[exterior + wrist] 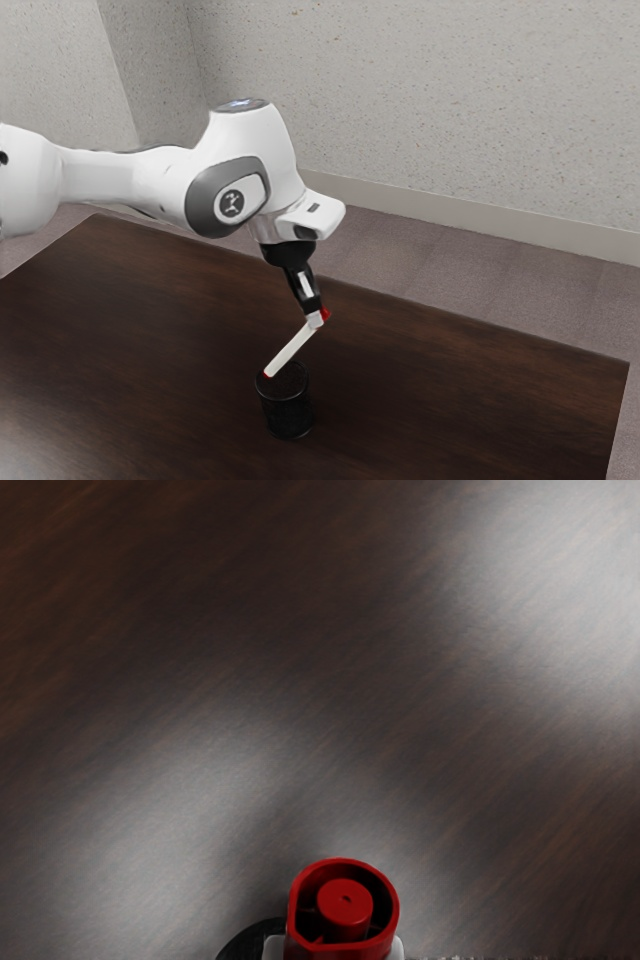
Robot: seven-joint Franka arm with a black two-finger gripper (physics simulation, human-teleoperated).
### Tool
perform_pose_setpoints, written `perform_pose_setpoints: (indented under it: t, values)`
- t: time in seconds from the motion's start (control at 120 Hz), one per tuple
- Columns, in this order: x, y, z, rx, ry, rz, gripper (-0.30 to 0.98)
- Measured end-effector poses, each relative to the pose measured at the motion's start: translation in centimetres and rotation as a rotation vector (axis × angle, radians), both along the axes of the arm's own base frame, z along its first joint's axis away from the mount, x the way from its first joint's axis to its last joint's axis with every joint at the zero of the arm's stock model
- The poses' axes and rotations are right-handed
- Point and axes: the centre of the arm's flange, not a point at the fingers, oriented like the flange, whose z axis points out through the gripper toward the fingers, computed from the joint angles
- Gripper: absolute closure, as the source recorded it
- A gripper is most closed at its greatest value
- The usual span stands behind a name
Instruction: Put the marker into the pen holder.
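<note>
White plastic-looking shells are covering the one arm [242, 150], which is coming in from the exterior view's left and ending in a single black gripper [315, 316]. Its jaws are closing narrowly around the one marker [290, 349], gripping it near its upper end. The marker is slanting, a straight, pale, smooth stick with red at both ends, its lower tip sitting at the rim of the one pen holder [288, 412], on the side facing the exterior view's left. Whether that tip is touching the rim or dipping inside, one cannot tell. The pen holder is standing upright on the desk, a black, open-topped cylinder.

The exterior view is also giving the room: speckled, pale grey walls [430, 100], a plain skirting board [480, 212] and mauve-grey carpet [440, 270] beyond the one desk [140, 320], whose dark brown top is showing a wood grain.

The wrist view is adding what the side angle is hiding: the marker's upper end is showing a glossy red ring [296, 905], hollow, with one round red stub [343, 904] inside. Two broad patches of pale glare [590, 570] are lying across the diagonal grain.
</note>
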Motion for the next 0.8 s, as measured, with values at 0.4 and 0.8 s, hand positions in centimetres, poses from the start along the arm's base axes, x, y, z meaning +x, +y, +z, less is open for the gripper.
perform_pose_setpoints:
  t: [0.4, 0.8]
  values:
    - [-1.1, 1.9, -3.3, -0.018, 0.133, 0.035, 0.79]
    - [1.5, 6.3, 19.6, 0.061, -0.040, -0.062, 0.16]
